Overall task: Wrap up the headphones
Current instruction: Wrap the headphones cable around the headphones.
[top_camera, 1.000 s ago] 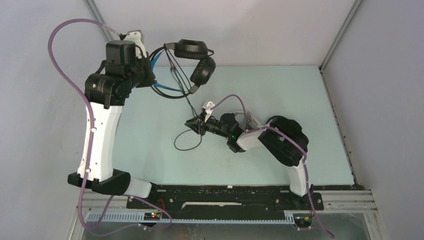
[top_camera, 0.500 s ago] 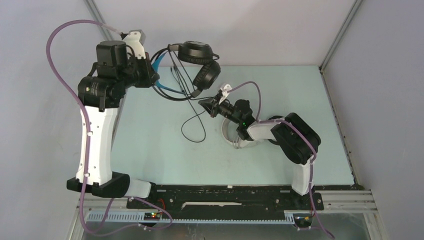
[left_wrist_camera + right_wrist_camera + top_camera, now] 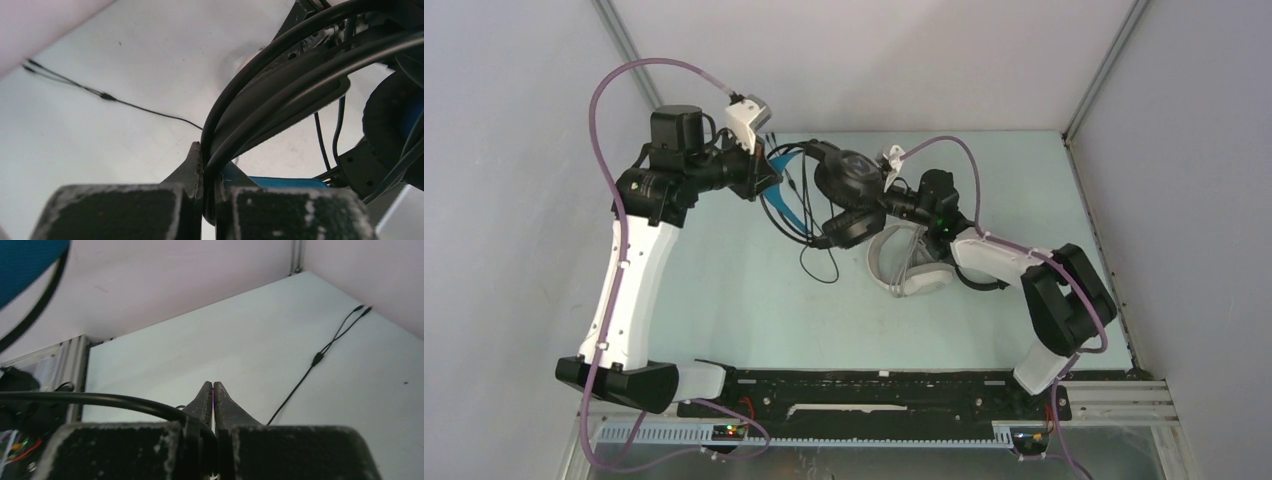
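My left gripper [image 3: 769, 182] is shut on the headphones with the blue headband [image 3: 781, 212] and holds them above the table. In the left wrist view the gripper [image 3: 210, 165] clamps the black headband hoops and blue headband [image 3: 280, 182]. The black ear cups [image 3: 849, 176] hang to its right. My right gripper [image 3: 876, 205] sits between the ear cups, shut on the headphones' black cable [image 3: 100, 400]; its fingertips [image 3: 213, 390] touch. The cable's loose loop [image 3: 820, 268] hangs down. The white-grey headphones [image 3: 902, 268] lie on the table under my right arm. The small all-black headphones are partly in view beside the white-grey ones.
A thin black cable with a Y-split [image 3: 320, 358] lies on the pale table; it also shows in the left wrist view [image 3: 102, 95]. Enclosure walls stand close at the back and both sides. The arm bases sit on the near rail [image 3: 874, 405].
My left gripper has swung right and lower with the blue-band headphones. My right gripper has moved away from me with the cable, up to the ear cups, uncovering the white-grey headphones.
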Controlling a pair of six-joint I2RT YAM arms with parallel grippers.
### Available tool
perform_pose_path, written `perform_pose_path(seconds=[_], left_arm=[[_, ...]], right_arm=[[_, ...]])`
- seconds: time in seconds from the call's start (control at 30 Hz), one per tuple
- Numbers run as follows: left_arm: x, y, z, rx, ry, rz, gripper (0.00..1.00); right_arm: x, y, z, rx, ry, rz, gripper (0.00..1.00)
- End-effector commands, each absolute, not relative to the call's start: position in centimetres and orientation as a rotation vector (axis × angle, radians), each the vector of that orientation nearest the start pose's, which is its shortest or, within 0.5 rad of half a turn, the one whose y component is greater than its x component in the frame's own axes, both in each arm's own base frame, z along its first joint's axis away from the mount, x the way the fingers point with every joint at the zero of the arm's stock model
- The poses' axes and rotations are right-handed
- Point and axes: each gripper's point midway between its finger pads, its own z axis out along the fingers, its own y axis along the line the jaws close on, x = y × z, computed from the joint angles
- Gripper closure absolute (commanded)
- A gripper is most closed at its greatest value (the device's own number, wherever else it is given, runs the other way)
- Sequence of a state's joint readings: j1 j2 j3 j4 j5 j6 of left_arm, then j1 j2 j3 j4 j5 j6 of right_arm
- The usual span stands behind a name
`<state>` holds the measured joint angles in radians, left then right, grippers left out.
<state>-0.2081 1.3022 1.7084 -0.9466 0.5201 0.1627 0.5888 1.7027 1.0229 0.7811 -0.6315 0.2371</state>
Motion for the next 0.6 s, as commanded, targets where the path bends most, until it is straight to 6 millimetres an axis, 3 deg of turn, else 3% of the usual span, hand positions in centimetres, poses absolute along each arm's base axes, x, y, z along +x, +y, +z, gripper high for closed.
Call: perform_pose_path(seconds=[0.0,0.1,0.2,0.4,0.57], left_arm=[[27.2,-16.2,38.7,1.046,1.702,-0.558,1.0],[28.0,-15.5,38.1,1.058,1.72,-0.481,1.0],[30.3,-14.4,38.9,0.922,1.748,-0.384,1.0],[29.4,-16.0,39.9,0.984,1.667,-0.484,1.0],[28.9,-15.7,37.4,1.162,1.646,-0.42,1.0]], right_arm=[[34.4,34.8,26.6,-0.8,1.458,1.139,1.0],[35.3,33.0,27.1,-0.74,1.505,1.115,1.0],[35.9,31.8,27.5,-0.717,1.516,1.088,1.0],[35.9,31.6,27.3,-0.703,1.536,1.095,1.0],[34.0,31.9,28.2,-0.782,1.529,1.16,1.0]])
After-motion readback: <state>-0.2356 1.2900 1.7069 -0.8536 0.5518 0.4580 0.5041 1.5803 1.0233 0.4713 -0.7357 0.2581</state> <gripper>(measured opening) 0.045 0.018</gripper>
